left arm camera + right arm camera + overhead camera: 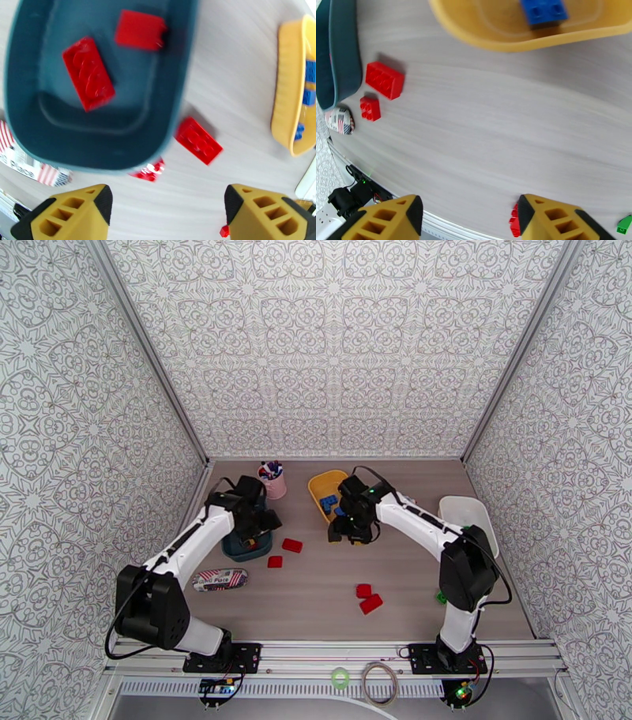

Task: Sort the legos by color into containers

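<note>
Hovering, both pairs of jaws wide and empty. Could shove the dark teal plastic tray when closing on the oblong red studded brick just beside its rim.

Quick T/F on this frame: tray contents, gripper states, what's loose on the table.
1. The dark teal plastic tray holds two red studded bricks. True.
2. The yellow plastic tray holds green bricks. False: it holds blue bricks.
3. The left gripper and right gripper are both open and empty. True.
4. Every red brick is in a tray. False: four loose red bricks lie on the grey woodgrain table.
</note>
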